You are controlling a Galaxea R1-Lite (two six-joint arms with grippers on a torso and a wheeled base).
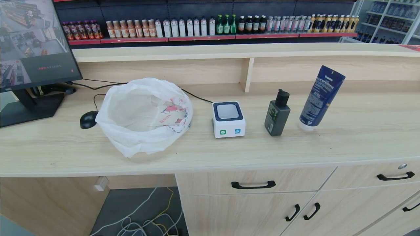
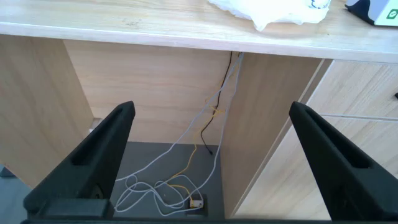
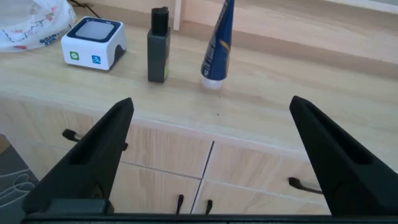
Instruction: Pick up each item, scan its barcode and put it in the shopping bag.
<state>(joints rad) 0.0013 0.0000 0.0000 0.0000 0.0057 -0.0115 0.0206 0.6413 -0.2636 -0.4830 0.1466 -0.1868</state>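
A wooden shop counter (image 1: 210, 150) seen from above, items listed from left to right.

The left gripper (image 2: 211, 115) hangs low in front of the counter with its jaws wide apart and nothing between them. It faces the open bay with cables underneath.

On the counter's left part sits a white plastic bag (image 1: 144, 114), mouth open upward. It looks thin, soft and likely to slide or collapse if nudged.

Just right of it is a small white scanner (image 1: 228, 118) with its window facing up.

Next stands a dark bottle (image 1: 277, 113), upright with a black cap. It looks rigid, smooth and narrow, so it is probably easy to tip. The flat sides at mid-body look like the best hold.

Near it on the right, a blue tube (image 1: 321, 96) stands on its white cap. Its walls are probably soft. A gentle hold low down, near the stiffer cap end, seems safest.

The right gripper (image 3: 211, 106) is in front of the counter edge before the drawers. It is spread wide and empty.
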